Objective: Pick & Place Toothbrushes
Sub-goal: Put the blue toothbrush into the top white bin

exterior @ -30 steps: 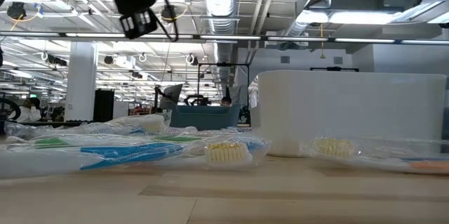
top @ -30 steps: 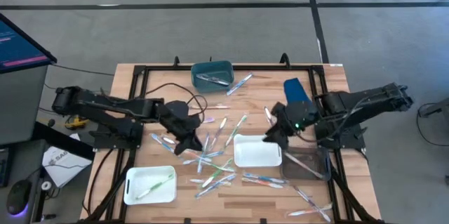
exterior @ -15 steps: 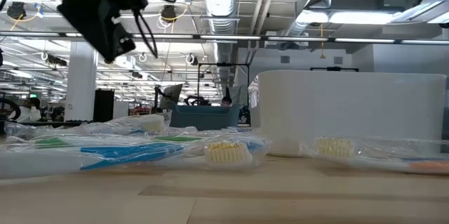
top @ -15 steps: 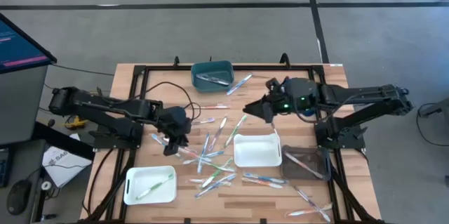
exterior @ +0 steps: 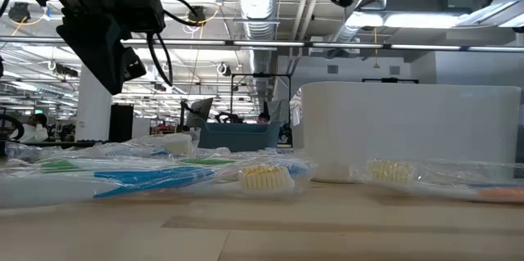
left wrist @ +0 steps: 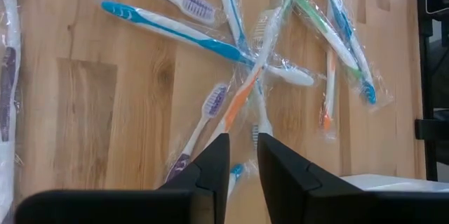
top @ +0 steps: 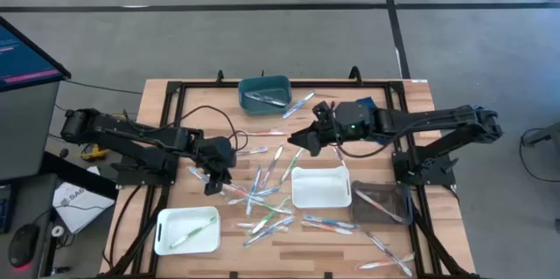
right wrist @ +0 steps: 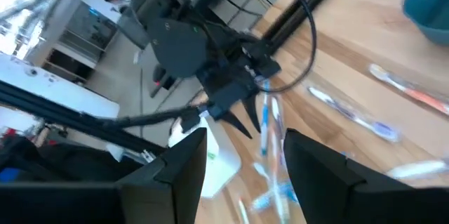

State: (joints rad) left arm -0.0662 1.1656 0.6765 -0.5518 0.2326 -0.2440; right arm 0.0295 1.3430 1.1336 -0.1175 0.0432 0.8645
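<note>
Many wrapped toothbrushes lie loose on the wooden table, blue, green, white and orange ones among them. My left gripper hangs over the left edge of this pile, tipped steeply down. Its fingers stand a narrow gap apart above an orange-handled toothbrush and touch nothing. My right gripper is high over the table's middle, pointing toward the left arm. It is open and holds nothing.
A teal bin with toothbrushes stands at the far edge. A white tray holding a green toothbrush is at the near left. Another white tray sits at the centre, with a clear tray to its right.
My right gripper has left the centre white tray's far side, moving toward the far and left edges and tipping up toward level. My left gripper has sunk, shifted a little toward the table's left edge and tipped further down over the pile.
</note>
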